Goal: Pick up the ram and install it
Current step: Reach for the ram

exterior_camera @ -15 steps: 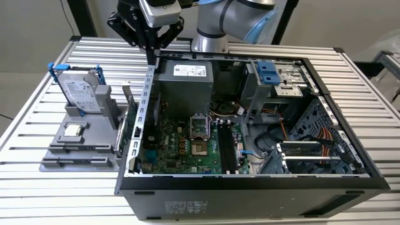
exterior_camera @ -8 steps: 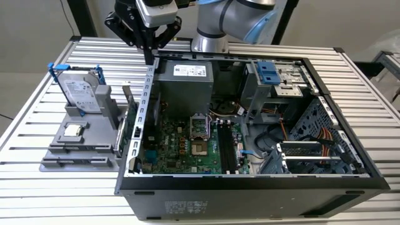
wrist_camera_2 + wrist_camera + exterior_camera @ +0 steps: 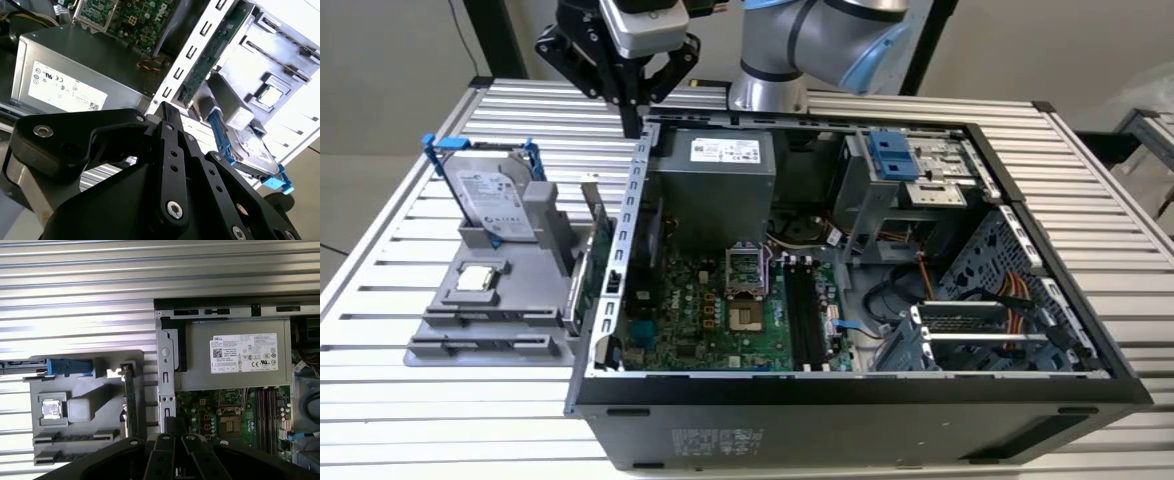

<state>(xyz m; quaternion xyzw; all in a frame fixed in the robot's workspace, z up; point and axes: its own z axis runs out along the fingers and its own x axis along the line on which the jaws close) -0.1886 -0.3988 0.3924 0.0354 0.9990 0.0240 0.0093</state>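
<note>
1 ram (image 3: 127, 400) stands edge-up in tray (image 3: 480, 345) beside pc case (image 3: 854, 425) for easy grab; gripper (image 3: 635, 120) above case corner, pinched together, empty.

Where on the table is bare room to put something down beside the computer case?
The slatted table is bare in front of the grey holder, at the exterior view's lower left, and beyond it too. It is crowded between holder and computer case, where an expansion card stands.
</note>
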